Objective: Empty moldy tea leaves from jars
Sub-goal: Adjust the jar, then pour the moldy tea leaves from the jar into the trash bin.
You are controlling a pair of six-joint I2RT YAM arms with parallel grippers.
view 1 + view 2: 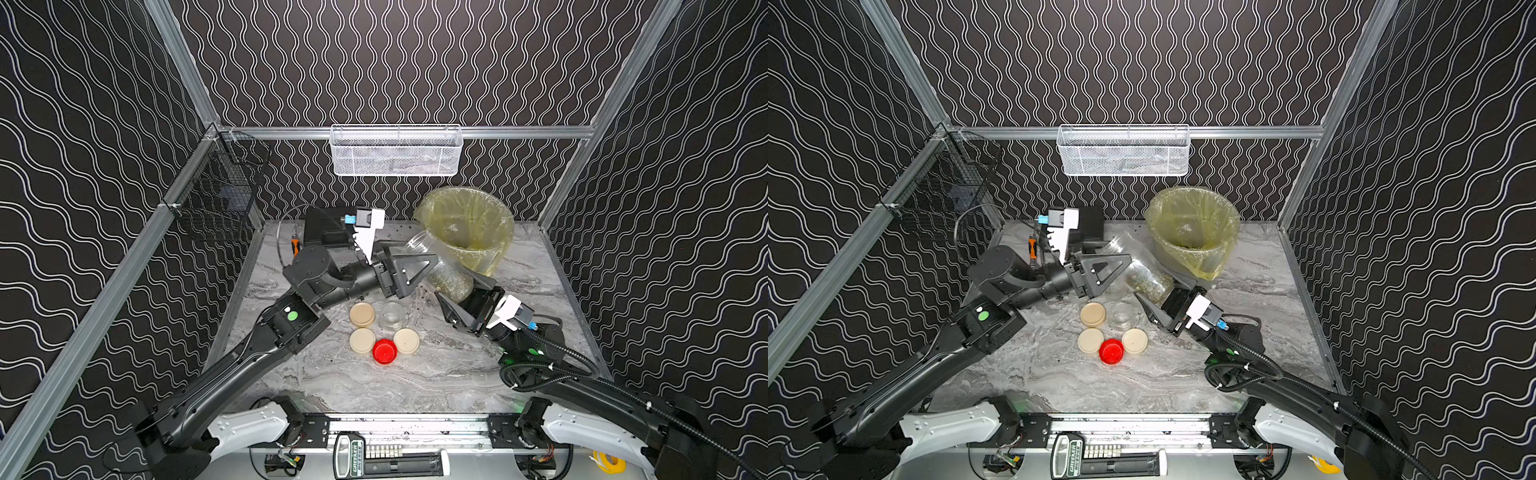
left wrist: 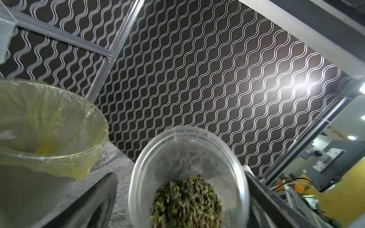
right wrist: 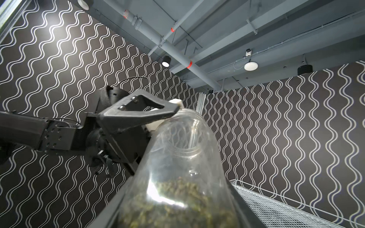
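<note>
While the right gripper (image 1: 457, 286) clamps its jaws on the base end of a large lidless clear jar (image 1: 1142, 266), the left gripper (image 2: 179, 175) straddles the neck with jaws spread. One of its fingers lies against the glass; in the left wrist view a strip of worktop (image 1: 415, 386) shows between the other and the jar. The jar hangs above the worktop on a slant. Its long axis runs from the base, low and toward the front by the right arm, up to the open mouth, high and toward the back left. Olive-brown tea leaves (image 2: 187, 201) sit heaped at the low base end. The yellow-bagged bin (image 1: 1221, 249) stands just beside the jar on the right arm's side, so the mouth points past it, not into it. Emptying would seem to fall to the right arm, which must swing the mouth round over the rim and tip it below the base. Loose leaves could spill short of the bag.
</note>
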